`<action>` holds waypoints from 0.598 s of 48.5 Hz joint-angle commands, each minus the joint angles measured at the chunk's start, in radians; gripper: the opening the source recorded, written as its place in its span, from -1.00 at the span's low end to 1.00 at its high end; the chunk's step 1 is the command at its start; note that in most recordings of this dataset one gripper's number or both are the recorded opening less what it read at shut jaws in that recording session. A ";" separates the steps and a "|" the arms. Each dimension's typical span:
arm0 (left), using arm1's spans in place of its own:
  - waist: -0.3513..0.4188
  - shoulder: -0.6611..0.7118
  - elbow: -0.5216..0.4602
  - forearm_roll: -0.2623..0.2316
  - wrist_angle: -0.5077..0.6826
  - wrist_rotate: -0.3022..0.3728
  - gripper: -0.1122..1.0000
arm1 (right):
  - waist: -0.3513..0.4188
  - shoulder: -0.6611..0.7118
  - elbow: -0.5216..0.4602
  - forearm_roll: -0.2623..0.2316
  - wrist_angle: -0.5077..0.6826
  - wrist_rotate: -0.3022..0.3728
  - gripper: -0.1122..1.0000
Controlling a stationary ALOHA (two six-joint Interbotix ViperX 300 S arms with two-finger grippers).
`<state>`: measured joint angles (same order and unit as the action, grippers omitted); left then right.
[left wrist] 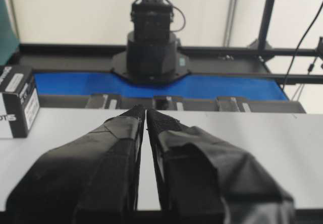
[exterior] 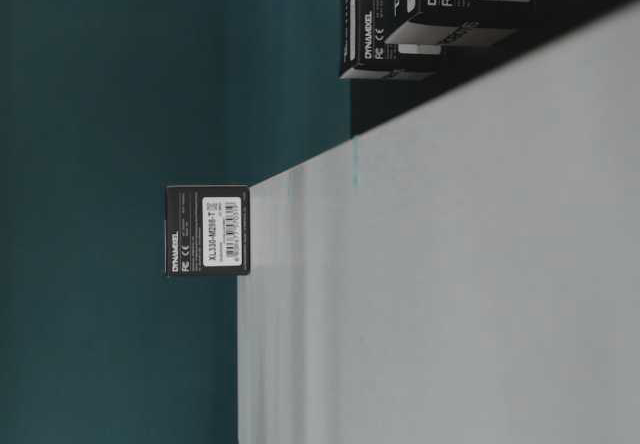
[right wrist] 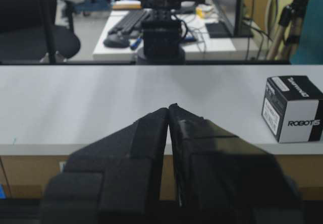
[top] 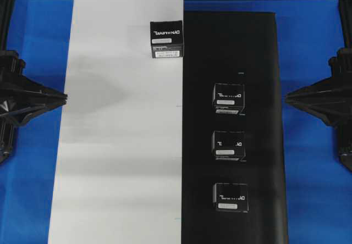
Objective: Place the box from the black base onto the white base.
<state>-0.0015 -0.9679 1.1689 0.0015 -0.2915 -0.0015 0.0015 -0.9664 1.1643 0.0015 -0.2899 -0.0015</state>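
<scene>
At opposite table edges, left gripper (top: pixel 65 96) and right gripper (top: pixel 288 96) rest closed.

Three boxes stand in a column down the black base (top: pixel 258 62), with clear gaps between the upper box (top: pixel 229 97), middle box (top: pixel 228 144) and lower box (top: pixel 231 196). On the white base (top: pixel 110 172), a fourth box (top: pixel 167 39) sits by the black base's edge; the rest lies open.

Black box (top: pixel 167 39) w/ white lettering; white base (top: pixel 121 145); black base (top: pixel 258 62).
</scene>
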 commanded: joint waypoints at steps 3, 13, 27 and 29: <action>0.008 0.005 -0.061 0.014 0.028 -0.015 -0.58 | -0.017 0.014 -0.035 0.041 0.043 0.025 -0.50; 0.005 0.008 -0.137 0.015 0.187 -0.018 -0.82 | -0.069 0.046 -0.166 0.066 0.449 0.031 -0.65; 0.003 0.009 -0.184 0.015 0.253 -0.018 -0.82 | -0.198 0.063 -0.245 0.055 0.741 0.029 -0.64; 0.006 0.009 -0.184 0.015 0.253 -0.018 -0.82 | -0.210 0.074 -0.250 0.055 0.776 0.029 -0.64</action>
<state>0.0046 -0.9664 1.0124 0.0138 -0.0353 -0.0184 -0.1841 -0.9097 0.9388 0.0598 0.4433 0.0307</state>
